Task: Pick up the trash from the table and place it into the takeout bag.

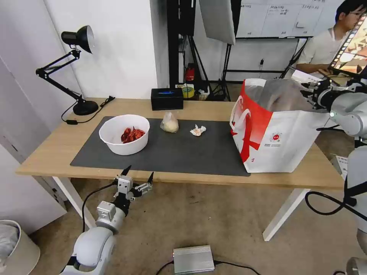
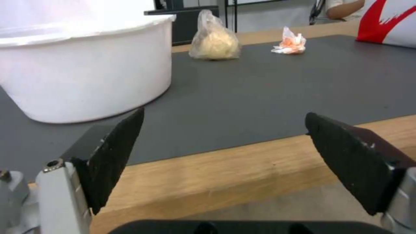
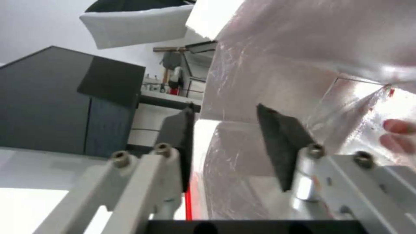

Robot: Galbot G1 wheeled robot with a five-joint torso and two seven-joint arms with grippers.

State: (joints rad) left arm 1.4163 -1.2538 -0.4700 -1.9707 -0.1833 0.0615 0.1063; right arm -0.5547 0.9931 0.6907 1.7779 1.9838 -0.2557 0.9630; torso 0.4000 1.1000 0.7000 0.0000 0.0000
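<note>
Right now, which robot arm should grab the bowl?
Probably the left. The left gripper hangs open just off the table's front edge near the white bowl, while the right gripper is up at the takeout bag.

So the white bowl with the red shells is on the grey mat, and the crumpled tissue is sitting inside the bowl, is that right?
Not quite. The white bowl of red shells is on the grey mat, but the crumpled tissue lies on the mat itself, apart from the bowl, beyond the small knotted bag. The head view shows this.
</note>
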